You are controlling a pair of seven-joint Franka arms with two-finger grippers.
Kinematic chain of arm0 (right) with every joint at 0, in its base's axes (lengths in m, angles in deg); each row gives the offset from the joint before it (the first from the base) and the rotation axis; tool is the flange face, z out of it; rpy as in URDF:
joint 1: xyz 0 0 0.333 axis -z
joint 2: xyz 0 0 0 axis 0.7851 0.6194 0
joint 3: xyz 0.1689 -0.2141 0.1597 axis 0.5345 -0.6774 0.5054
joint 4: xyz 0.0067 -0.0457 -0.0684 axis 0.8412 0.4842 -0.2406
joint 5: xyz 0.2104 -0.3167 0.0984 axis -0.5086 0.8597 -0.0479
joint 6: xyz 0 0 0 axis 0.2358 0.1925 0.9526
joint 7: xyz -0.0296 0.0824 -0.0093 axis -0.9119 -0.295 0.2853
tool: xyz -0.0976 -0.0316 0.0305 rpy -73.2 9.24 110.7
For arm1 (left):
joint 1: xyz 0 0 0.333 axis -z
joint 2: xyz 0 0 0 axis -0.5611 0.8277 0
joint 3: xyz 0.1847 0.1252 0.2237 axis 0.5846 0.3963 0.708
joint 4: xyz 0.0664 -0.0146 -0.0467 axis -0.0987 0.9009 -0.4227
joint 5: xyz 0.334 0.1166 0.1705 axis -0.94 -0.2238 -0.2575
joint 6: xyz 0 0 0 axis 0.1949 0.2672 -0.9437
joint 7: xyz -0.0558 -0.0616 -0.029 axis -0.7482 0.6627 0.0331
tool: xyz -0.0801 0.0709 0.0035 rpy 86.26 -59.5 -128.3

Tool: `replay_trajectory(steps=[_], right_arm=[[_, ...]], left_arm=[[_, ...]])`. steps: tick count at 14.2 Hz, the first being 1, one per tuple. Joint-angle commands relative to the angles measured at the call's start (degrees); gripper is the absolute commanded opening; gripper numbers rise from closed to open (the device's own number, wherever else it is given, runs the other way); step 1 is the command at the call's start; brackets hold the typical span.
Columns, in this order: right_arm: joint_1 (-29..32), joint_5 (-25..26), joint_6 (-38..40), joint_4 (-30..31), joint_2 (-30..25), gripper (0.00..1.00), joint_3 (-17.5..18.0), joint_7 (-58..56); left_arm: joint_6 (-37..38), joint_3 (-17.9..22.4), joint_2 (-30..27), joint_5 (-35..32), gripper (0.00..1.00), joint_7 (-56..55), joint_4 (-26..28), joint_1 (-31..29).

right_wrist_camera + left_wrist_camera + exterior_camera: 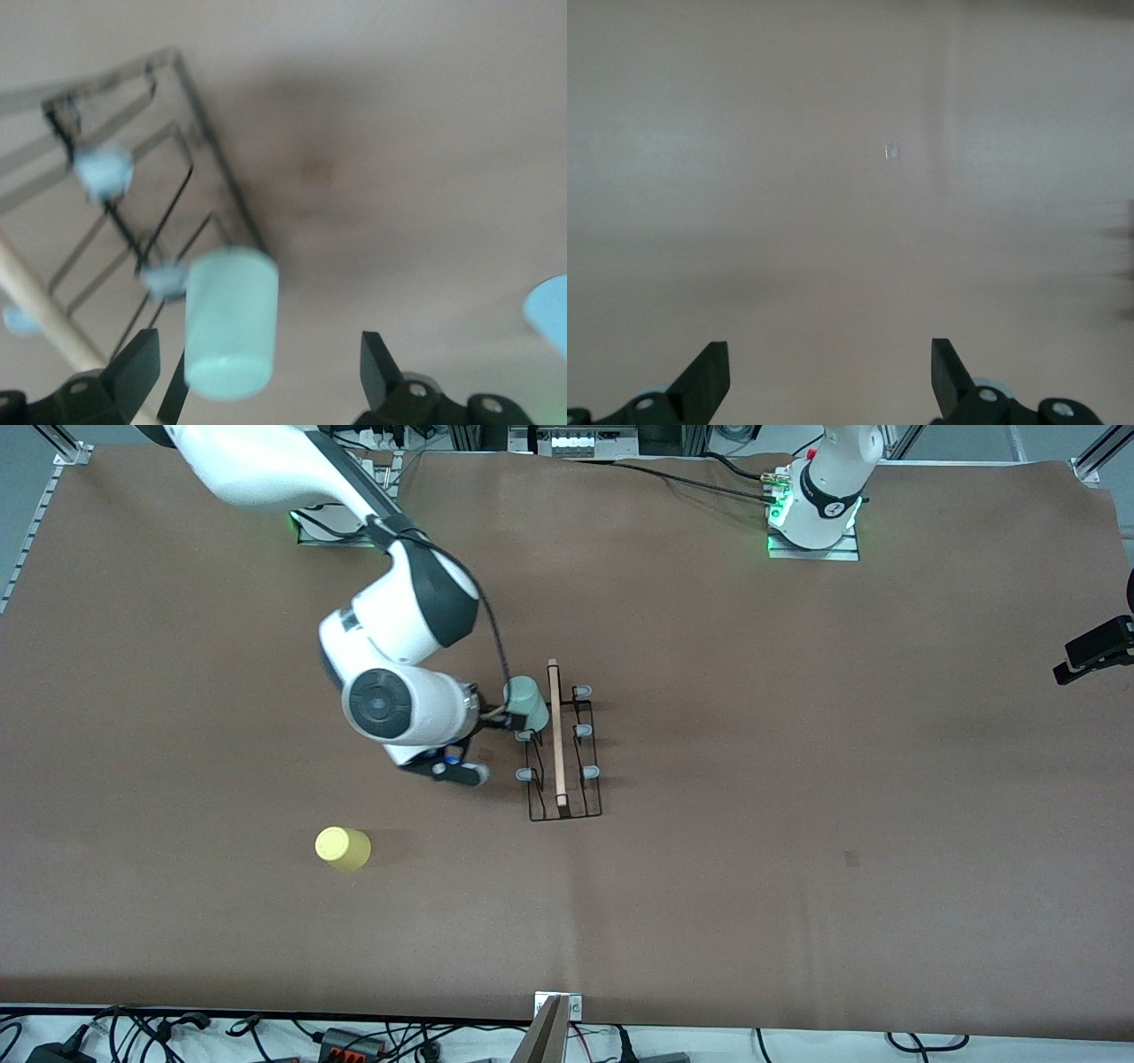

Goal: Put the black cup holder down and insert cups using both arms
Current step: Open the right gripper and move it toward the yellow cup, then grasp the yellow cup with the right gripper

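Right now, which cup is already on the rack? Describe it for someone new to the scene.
Find the black cup holder near the middle of the table. The mint green cup sits upside down on a peg at the end nearest the robots' bases, beside the open right gripper fingers. The yellow cup stands alone, nearer the camera.

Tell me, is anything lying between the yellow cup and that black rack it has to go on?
Nothing visible on the table does. The yellow cup sits alone, nearer the front camera than the black cup holder. Only the open right gripper hangs beside the mint green cup on its peg.
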Motion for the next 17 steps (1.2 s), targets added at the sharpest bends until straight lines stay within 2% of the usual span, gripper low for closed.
replay_trajectory(steps=[1,3,6,8,10,17], right_arm=[[0.33,1.34,-1.10,-2.92,0.39,1.00,-8.34,0.29],[1.03,1.34,-7.75,-2.93,2.41,1.00,-13.28,-5.57],[2.61,4.06,-14.27,-2.93,5.75,1.00,-16.80,-18.04],[4.01,5.38,-18.85,-2.84,7.60,1.00,-17.34,-25.79],[4.98,5.39,-21.14,-2.75,9.10,1.00,-17.34,-28.45],[6.39,4.77,-21.33,-2.40,12.09,1.00,-17.08,-34.08]], left_arm=[[1.33,-0.34,-1.53,1.23,1.00,0.14,0.87,-0.26],[1.41,-0.34,-1.62,1.41,1.00,-0.03,0.87,-0.17],[1.59,-0.34,-1.70,1.41,1.00,-2.65,1.22,-0.26],[2.99,-0.43,-2.05,1.41,1.00,-4.25,1.39,0.09],[2.21,-0.43,-1.62,1.15,1.00,-4.25,0.69,0.27],[2.47,-0.26,-1.53,1.41,1.00,-4.25,0.78,-0.17]])
